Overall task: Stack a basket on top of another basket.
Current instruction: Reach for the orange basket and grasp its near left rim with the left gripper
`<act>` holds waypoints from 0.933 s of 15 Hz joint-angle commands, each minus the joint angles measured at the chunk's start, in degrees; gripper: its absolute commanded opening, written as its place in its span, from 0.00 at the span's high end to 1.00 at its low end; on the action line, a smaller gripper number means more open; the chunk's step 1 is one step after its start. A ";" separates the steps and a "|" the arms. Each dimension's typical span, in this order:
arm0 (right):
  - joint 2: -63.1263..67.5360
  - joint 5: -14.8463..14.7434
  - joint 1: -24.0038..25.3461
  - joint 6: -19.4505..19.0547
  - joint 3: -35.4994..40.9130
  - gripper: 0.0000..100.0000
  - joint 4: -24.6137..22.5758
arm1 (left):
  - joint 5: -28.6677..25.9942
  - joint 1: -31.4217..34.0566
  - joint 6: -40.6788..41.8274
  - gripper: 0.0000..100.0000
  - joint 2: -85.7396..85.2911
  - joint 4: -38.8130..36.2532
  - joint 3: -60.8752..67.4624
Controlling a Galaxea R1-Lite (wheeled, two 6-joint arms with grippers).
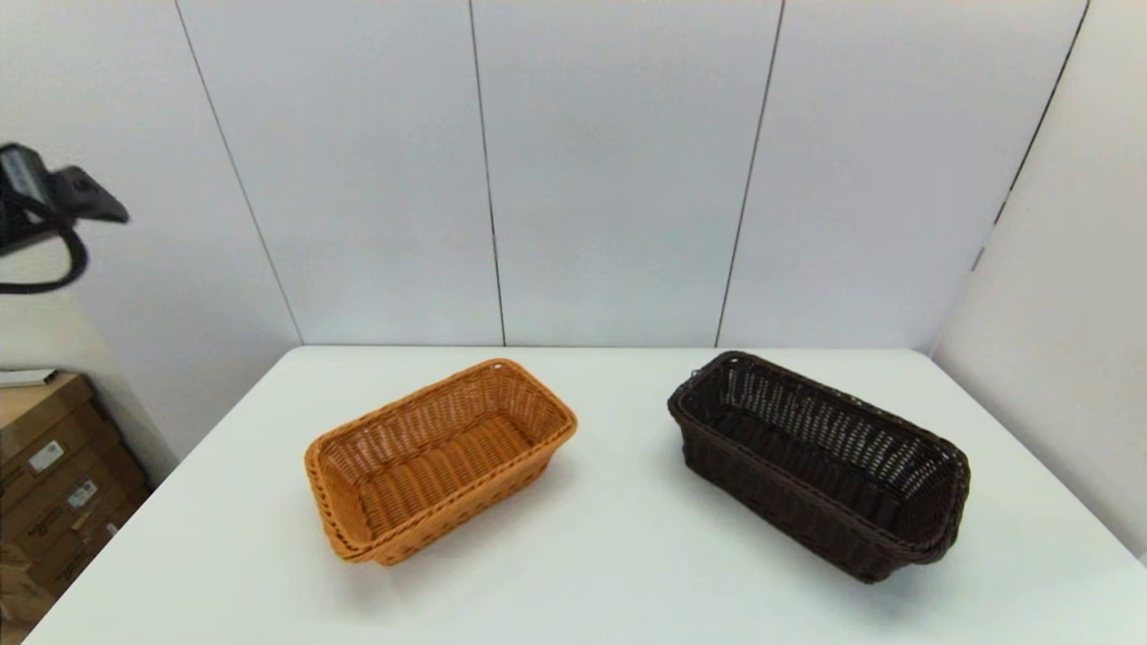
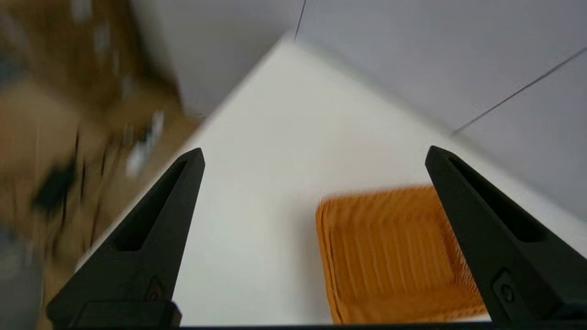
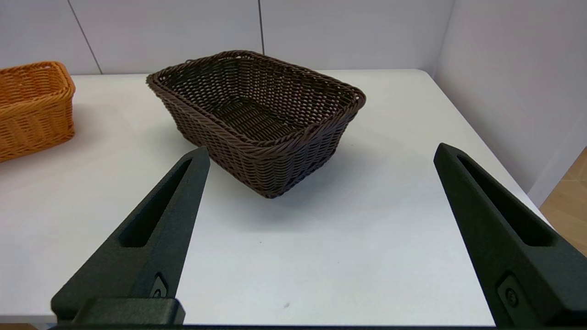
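Observation:
The dark brown basket [image 1: 820,461] stands empty on the right of the white table [image 1: 609,555]. The orange-tan basket [image 1: 439,461] stands empty at centre left, a clear gap between the two. My right gripper [image 3: 321,147] hovers open near the table's front edge, a short way before the dark brown basket [image 3: 257,119]; the orange-tan basket [image 3: 32,105] shows off to its side. My left gripper [image 2: 314,156] is open and high over the table's left side, with the orange-tan basket [image 2: 390,256] below it. Nothing is held.
Part of my left arm [image 1: 45,210] shows raised at the far left. Cardboard boxes [image 1: 54,475] stand on the floor beside the table's left edge. White wall panels close the back and right. Wooden floor [image 3: 568,192] shows past the right edge.

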 commanded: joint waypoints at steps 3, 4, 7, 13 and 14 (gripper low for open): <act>0.07 -0.01 -0.02 0.00 0.01 0.00 -0.05 | -16.74 -3.10 -17.03 0.00 15.76 17.18 -0.93; -0.01 -0.01 0.07 0.00 0.01 0.00 -0.05 | -18.24 -3.10 -16.94 0.00 16.90 17.89 -0.58; 0.07 -0.01 -0.02 0.00 0.01 0.00 -0.05 | -25.18 -2.93 -16.06 0.00 20.42 18.24 1.80; 0.07 -0.01 0.07 0.00 0.01 0.00 -0.05 | -28.69 -1.52 -10.70 0.00 29.56 14.72 6.90; 0.07 -0.01 0.07 0.00 0.01 0.00 -0.05 | -28.69 -1.61 -9.56 0.00 30.62 14.63 6.81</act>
